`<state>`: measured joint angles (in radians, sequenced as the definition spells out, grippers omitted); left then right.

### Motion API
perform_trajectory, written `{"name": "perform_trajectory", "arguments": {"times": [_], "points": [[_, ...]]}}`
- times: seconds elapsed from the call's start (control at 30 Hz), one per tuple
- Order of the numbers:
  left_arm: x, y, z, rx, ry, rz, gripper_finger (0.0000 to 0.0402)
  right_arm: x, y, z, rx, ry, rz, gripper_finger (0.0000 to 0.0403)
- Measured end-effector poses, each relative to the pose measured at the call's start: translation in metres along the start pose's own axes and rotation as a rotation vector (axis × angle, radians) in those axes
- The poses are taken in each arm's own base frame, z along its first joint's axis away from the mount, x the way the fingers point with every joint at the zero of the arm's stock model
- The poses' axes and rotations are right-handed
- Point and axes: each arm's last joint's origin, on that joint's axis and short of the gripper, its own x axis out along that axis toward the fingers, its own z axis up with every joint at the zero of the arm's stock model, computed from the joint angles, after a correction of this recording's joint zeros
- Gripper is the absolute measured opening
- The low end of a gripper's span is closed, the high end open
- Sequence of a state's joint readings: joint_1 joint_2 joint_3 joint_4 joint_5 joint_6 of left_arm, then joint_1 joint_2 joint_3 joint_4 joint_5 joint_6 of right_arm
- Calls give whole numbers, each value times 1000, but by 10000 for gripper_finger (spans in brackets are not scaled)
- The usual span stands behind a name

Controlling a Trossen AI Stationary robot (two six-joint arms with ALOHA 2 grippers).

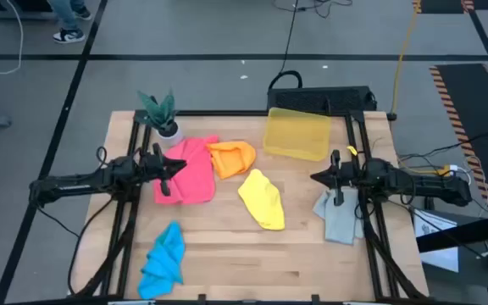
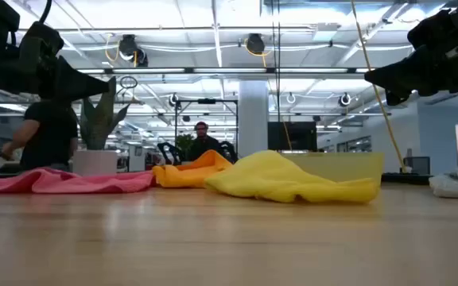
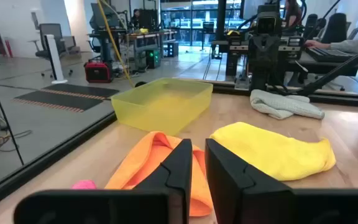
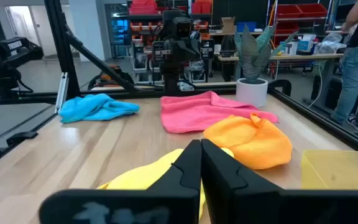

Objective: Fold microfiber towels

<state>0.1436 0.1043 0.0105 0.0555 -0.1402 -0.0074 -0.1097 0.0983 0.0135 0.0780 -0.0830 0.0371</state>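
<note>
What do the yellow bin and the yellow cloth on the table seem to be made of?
The yellow bin looks like thin plastic with a smooth, half-clear finish: the table edge shows faintly through its walls, which stand straight. The yellow cloth looks like a soft, matt fabric, probably microfiber: it slumps in rounded folds with no shine.

My right gripper [image 4: 201,163] sits shut facing the yellow towel [image 4: 151,180]. Orange towel [image 4: 250,142] at two o'clock, pink towel [image 4: 197,111] at twelve, blue towel [image 4: 95,107] at ten.
</note>
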Motion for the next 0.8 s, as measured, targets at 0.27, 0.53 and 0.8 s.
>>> {"name": "perform_trajectory", "arguments": {"times": [0.27, 0.53, 0.8], "points": [[0, 0, 0, 0, 0, 0, 47, 0, 0, 0, 0, 0, 0, 0], [0, 0, 0, 0, 0, 0, 47, 0, 0, 0, 0, 0, 0, 0], [0, 0, 0, 0, 0, 0, 47, 0, 0, 0, 0, 0, 0, 0]]}}
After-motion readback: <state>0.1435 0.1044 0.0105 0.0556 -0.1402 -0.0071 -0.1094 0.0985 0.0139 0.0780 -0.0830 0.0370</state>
